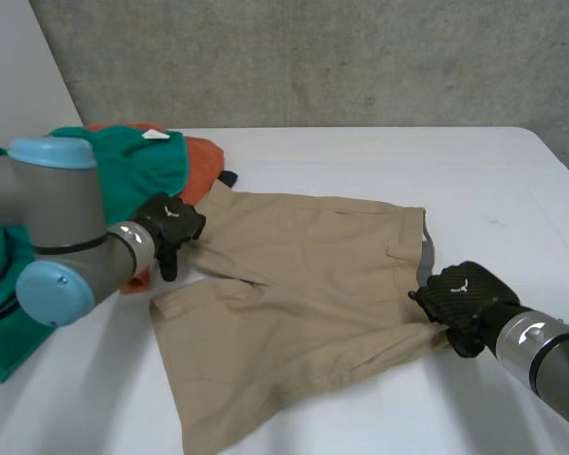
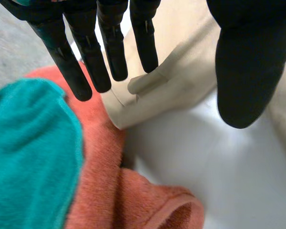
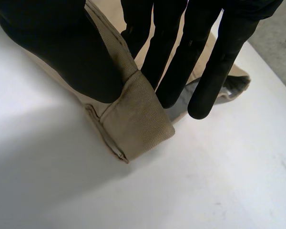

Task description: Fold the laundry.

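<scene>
On the white tabletop (image 1: 379, 161) khaki shorts (image 1: 303, 294), judged soft and limp, are spread, the firmer waistband corner (image 3: 138, 119) pinched by the right hand (image 3: 62, 52), the left hand (image 2: 109, 43) held straight-fingered and spread over a leg hem (image 2: 152, 95).

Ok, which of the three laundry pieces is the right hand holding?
The tan shorts: the right hand pinches their waistband corner. The teal cloth and orange cloth lie bunched by the left hand.

Left robot hand (image 2: 88, 52), fingers straight, over tan shorts (image 2: 181, 81) beside orange towel (image 2: 105, 167).
</scene>
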`<state>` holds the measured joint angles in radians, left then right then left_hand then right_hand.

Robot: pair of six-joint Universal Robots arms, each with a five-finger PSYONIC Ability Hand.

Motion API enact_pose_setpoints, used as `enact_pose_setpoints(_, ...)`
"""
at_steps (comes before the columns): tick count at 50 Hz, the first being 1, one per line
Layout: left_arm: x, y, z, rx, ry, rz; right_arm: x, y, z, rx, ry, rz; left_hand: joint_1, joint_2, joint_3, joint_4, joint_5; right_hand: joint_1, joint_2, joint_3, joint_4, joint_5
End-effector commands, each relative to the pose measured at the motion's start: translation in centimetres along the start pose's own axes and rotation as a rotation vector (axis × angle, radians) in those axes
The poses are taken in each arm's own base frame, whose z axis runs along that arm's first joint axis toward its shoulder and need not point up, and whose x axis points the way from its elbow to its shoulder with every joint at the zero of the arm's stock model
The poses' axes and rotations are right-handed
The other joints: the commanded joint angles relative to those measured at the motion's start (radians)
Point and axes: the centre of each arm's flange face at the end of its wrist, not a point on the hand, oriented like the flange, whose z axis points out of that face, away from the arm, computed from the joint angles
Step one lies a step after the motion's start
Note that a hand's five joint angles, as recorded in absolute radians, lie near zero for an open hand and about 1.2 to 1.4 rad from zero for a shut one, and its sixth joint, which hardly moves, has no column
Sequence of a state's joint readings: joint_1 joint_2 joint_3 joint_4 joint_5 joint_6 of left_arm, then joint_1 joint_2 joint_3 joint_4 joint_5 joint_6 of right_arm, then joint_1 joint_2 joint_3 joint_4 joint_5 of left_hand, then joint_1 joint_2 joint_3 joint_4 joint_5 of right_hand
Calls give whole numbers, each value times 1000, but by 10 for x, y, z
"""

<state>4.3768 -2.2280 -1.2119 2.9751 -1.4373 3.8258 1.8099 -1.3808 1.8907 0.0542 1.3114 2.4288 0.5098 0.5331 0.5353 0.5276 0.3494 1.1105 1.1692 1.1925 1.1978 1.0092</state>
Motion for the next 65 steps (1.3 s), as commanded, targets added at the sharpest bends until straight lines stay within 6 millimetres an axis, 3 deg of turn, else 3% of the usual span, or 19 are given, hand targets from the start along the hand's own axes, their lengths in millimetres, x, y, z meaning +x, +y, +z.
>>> enact_pose_setpoints(1,-14,-35,-46,96,-47,-167,11,-15,2,46,35,51,33,9,7,15,18,286,227,204,198,213)
enact_pose_setpoints(7,-3,-35,-89,93,-24,-367,26,-32,7,112,60,171,-29,-52,-55,-47,-43,286,227,204,198,213)
enact_pose_setpoints(15,60,-2,-155,-2,113,-475,38,-33,27,137,85,310,-50,-73,-75,-67,-64,286,227,204,198,213)
enact_pose_setpoints(23,102,16,-178,-74,224,-517,39,-32,33,157,99,321,-53,-76,-78,-70,-67,286,227,204,198,213)
enact_pose_setpoints(28,116,26,-170,-143,268,-546,38,-33,35,161,105,318,-47,-70,-72,-65,-61,286,227,204,198,213)
enact_pose_setpoints(32,121,28,-164,-169,283,-539,40,-33,35,166,122,315,-18,-41,-43,-35,-32,286,227,204,198,213)
enact_pose_setpoints(35,124,29,-161,-176,291,-530,41,-32,36,167,132,315,137,114,112,120,123,286,227,204,198,213)
enact_pose_setpoints(36,126,30,-158,-186,296,-526,41,-32,36,166,133,316,475,452,450,458,461,286,227,204,198,213)
enact_pose_setpoints(38,125,28,-154,-182,288,-525,41,-30,36,160,131,317,885,861,859,867,871,286,227,204,198,213)
enact_pose_setpoints(42,117,23,-151,-170,230,-511,41,-32,30,152,135,291,886,863,861,869,872,286,227,204,198,213)
enact_pose_setpoints(46,120,21,-160,-203,246,-474,37,-36,6,100,108,183,886,863,861,869,872,286,227,204,198,213)
enact_pose_setpoints(51,126,17,-207,-323,365,-301,12,-19,-46,-133,-74,-124,886,863,861,869,872,286,227,204,198,213)
enact_pose_setpoints(55,118,6,-236,-307,399,-224,12,-7,-73,-238,-144,-217,886,863,861,869,872,286,227,204,198,213)
enact_pose_setpoints(61,100,-17,-247,-176,351,-181,16,-12,-76,-185,-92,-192,886,863,861,869,872,286,227,204,198,213)
enact_pose_setpoints(65,86,-37,-226,-52,272,-191,19,-18,-70,-111,-72,-148,886,863,861,869,872,286,227,204,198,213)
